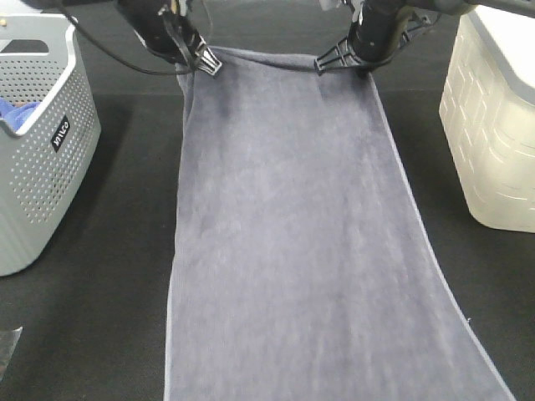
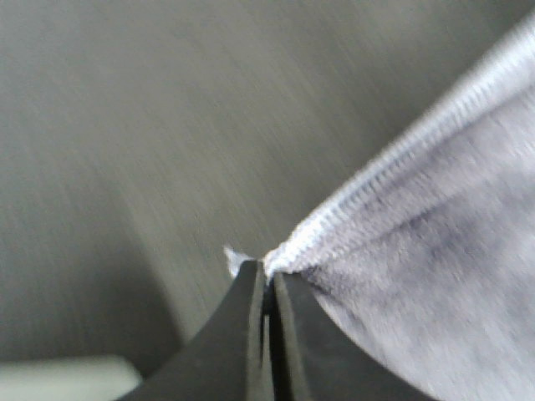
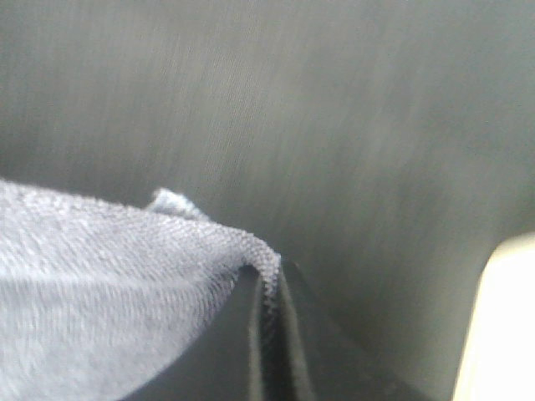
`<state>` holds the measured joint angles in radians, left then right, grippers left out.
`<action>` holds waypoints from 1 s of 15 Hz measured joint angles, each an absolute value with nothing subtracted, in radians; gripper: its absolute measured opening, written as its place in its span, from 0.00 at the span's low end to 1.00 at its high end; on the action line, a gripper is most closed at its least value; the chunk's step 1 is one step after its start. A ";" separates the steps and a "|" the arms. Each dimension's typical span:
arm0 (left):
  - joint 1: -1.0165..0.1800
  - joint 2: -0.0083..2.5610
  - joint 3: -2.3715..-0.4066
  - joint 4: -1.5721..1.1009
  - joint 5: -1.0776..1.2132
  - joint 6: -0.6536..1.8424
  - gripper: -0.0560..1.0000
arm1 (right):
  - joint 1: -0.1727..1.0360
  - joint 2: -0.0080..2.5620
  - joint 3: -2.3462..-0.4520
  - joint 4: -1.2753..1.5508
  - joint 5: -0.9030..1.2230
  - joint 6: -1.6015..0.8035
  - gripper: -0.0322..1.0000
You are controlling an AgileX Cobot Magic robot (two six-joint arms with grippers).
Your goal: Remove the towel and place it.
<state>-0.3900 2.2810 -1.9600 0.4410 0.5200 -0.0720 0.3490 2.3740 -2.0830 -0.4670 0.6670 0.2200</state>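
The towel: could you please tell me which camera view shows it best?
The exterior high view: the towel hangs spread nearly full length from the left claw and right claw. Each wrist view shows only one pinched corner.

Slate-grey with a purplish tint is seen on the towel point(image 1: 301, 242), hems paler. The table point(image 1: 117, 276) is covered in black. A grey perforated basket point(image 1: 38, 167) and a cream bin point(image 1: 493, 125) are seen too.
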 joint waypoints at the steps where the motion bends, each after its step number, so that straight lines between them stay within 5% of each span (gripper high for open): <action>1: -0.373 2.304 -1.960 0.443 0.463 -0.073 0.06 | 0.349 2.374 -2.084 -0.508 0.628 0.243 0.03; 15: -0.305 2.608 -1.972 0.402 -0.300 -0.083 0.06 | 0.232 2.579 -2.089 -0.735 0.149 0.401 0.05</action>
<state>-0.3050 2.6080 -1.9720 0.4020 -0.3000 -0.0830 0.2320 2.5790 -2.0890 -0.7350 0.1490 0.4010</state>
